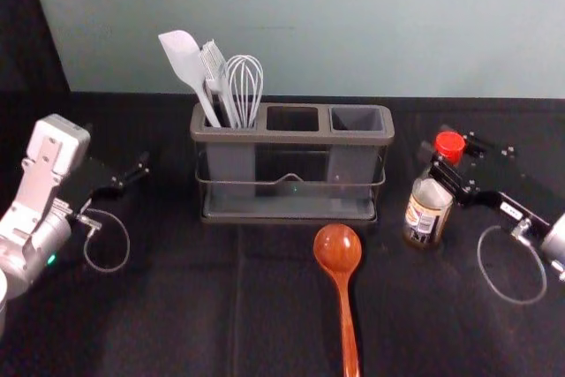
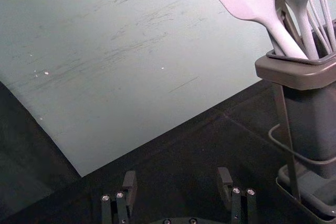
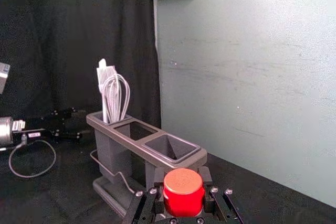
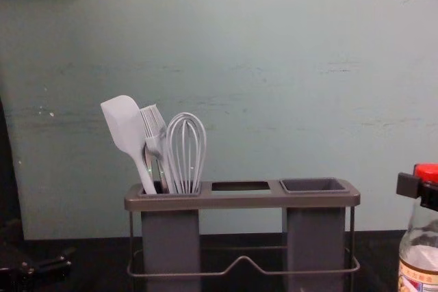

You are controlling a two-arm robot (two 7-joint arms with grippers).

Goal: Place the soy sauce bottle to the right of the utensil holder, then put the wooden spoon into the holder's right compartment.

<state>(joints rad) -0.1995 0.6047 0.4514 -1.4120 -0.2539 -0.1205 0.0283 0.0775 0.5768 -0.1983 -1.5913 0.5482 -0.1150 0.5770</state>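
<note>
A whisk (image 1: 245, 86) stands in the holder (image 1: 291, 138), the spoon (image 1: 338, 251) before it. Left claw (image 1: 132, 177) gapes at left; right claw (image 1: 440, 165), at right, clamps the red-capped bottle (image 1: 427, 213).

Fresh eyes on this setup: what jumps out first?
Probably the soy sauce bottle's bright red cap, right of the utensil holder, with the right gripper closed around the bottle just below it. Next, the glossy wooden spoon on the black cloth in front of the holder, then the pale spatula and whisk rising from its left compartment.
</note>
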